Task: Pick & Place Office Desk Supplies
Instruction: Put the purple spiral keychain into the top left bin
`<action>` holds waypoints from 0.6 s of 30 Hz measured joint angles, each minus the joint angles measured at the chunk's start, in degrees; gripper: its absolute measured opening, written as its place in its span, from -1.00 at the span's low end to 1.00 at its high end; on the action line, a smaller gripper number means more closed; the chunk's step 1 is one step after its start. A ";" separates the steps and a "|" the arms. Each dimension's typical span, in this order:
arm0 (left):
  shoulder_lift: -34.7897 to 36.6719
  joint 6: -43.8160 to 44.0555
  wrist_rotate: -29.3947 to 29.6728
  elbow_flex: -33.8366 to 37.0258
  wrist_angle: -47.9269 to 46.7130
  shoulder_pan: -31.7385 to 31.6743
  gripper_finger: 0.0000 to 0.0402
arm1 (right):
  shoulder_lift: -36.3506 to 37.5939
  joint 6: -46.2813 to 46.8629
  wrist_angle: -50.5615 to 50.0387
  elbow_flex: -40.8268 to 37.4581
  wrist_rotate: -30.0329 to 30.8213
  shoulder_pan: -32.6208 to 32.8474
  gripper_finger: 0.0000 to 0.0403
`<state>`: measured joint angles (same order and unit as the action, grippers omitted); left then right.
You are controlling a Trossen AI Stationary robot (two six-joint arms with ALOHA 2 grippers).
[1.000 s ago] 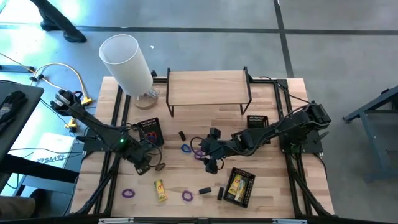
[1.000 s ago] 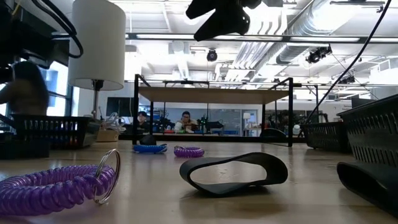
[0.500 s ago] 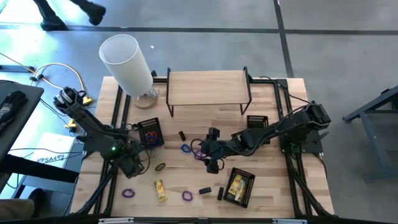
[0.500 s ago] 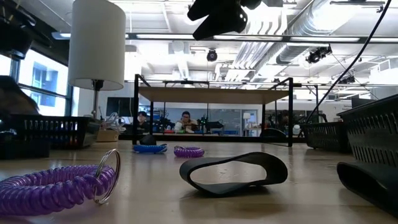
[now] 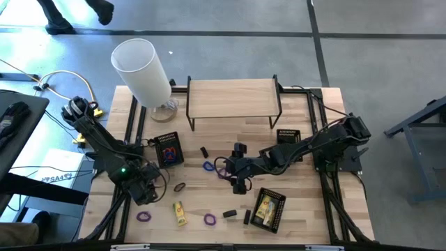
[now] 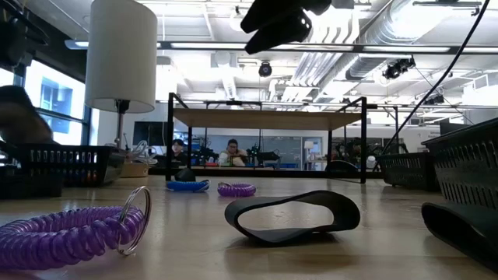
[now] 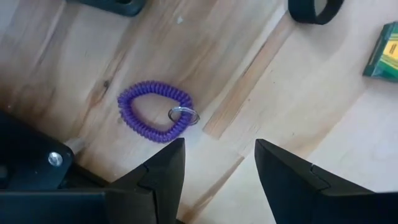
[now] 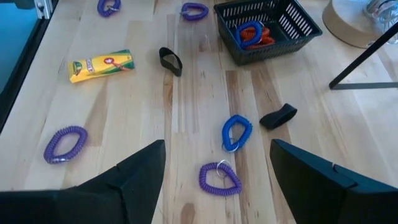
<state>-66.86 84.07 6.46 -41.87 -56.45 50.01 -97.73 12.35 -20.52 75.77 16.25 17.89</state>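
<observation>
My left gripper [image 5: 143, 195] hangs open over the table's left part, just above a purple coil loop with a metal ring [image 7: 155, 119] [image 5: 143, 217] that lies flat on the wood; its fingers touch nothing. My right gripper [image 5: 237, 183] hovers open over the table's middle. Below it lie a purple coil [image 8: 219, 178], a blue coil [image 8: 236, 132] and a small black block [image 8: 278, 116]. A dark band loop [image 5: 180, 187], a yellow crayon box [image 5: 180, 213], another purple coil [image 5: 210, 219] and two black blocks [image 5: 229, 213] lie near the near edge.
A black mesh tray [image 5: 168, 148] left of centre holds blue and red loops. A second tray [image 5: 268, 209] with yellow pieces sits near-right, and a third [image 5: 288, 136] right of centre. A wooden shelf [image 5: 233, 97] and a tall white cylinder [image 5: 143, 70] stand along the far edge.
My left gripper has moved from beside the dark band loop toward the table's left and near edge, ending over the purple coil near the left tray. The band loop has stayed in place. My right arm has kept still.
</observation>
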 joint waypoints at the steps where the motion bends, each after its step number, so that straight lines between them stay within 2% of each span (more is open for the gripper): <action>1: -0.01 -1.08 0.04 0.01 -0.06 0.04 -0.07 | 0.00 0.10 0.19 0.00 0.00 0.00 0.38; 11: -3.17 -13.23 0.05 0.15 -0.04 -0.70 -0.10 | 0.00 8.43 1.53 0.00 0.00 0.00 0.38; 18: -6.30 -18.73 0.05 0.15 -0.04 0.21 -0.19 | 0.00 10.47 4.33 0.00 -0.17 0.11 0.38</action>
<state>-73.16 65.34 6.50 -41.71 -56.49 50.22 -97.73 22.83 -16.19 75.77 16.08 18.00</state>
